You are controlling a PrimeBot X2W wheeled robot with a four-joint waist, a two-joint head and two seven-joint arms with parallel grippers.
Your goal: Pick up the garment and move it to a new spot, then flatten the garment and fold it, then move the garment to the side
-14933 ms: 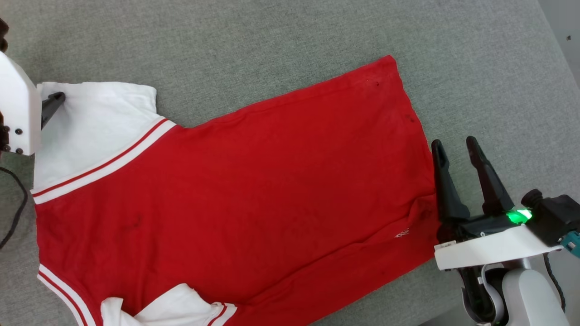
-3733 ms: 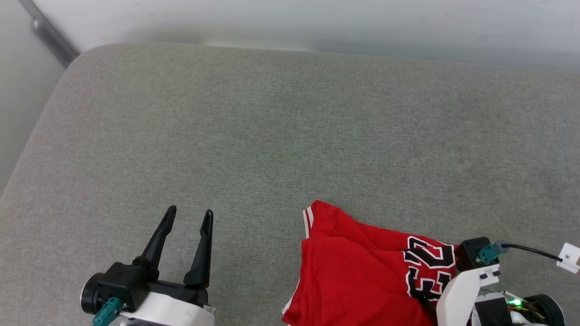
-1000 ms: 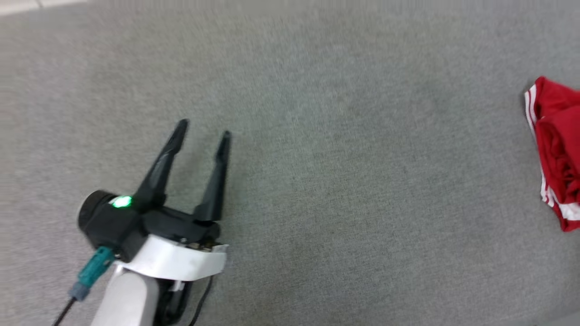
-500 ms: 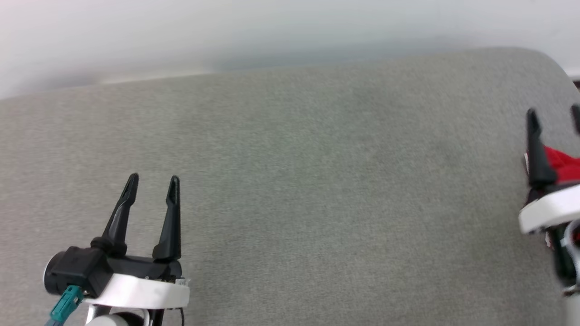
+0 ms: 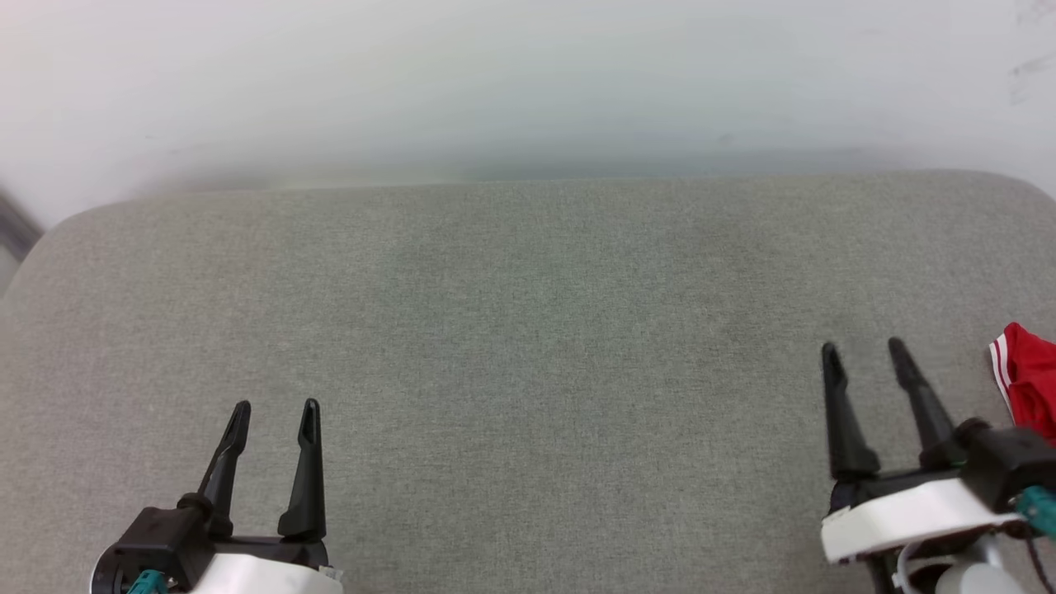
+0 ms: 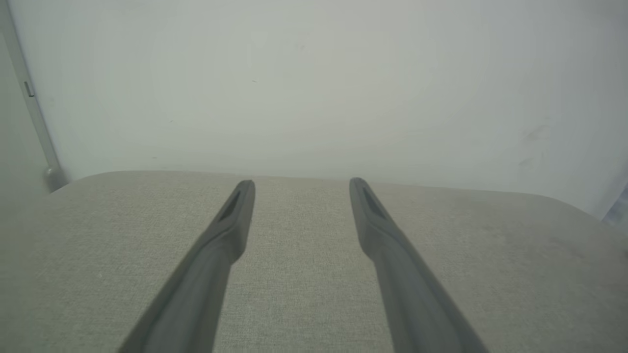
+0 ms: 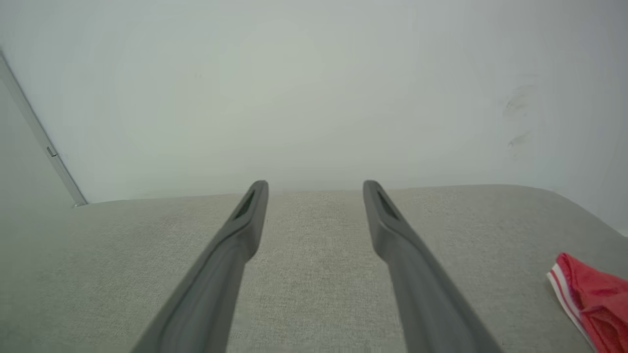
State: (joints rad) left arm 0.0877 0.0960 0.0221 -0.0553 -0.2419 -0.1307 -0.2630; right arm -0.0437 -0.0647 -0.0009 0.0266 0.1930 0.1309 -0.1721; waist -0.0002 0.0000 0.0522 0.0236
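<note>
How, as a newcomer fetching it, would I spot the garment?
Find the grey padded surface against the pale wall. Near its right edge, beyond the right gripper, lies the garment, bunched. Only it is red, with white stripe trim.

The grey fabric table (image 5: 528, 330) before me has rounded far corners; the red shirt (image 5: 1031, 388) lies near its right edge.

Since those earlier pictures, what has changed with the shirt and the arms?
The shirt, first spread flat, has been folded and moved to the right side. The right jaws, on it seconds ago, have let go and stand open beside it. The left jaws stay open and empty.
</note>
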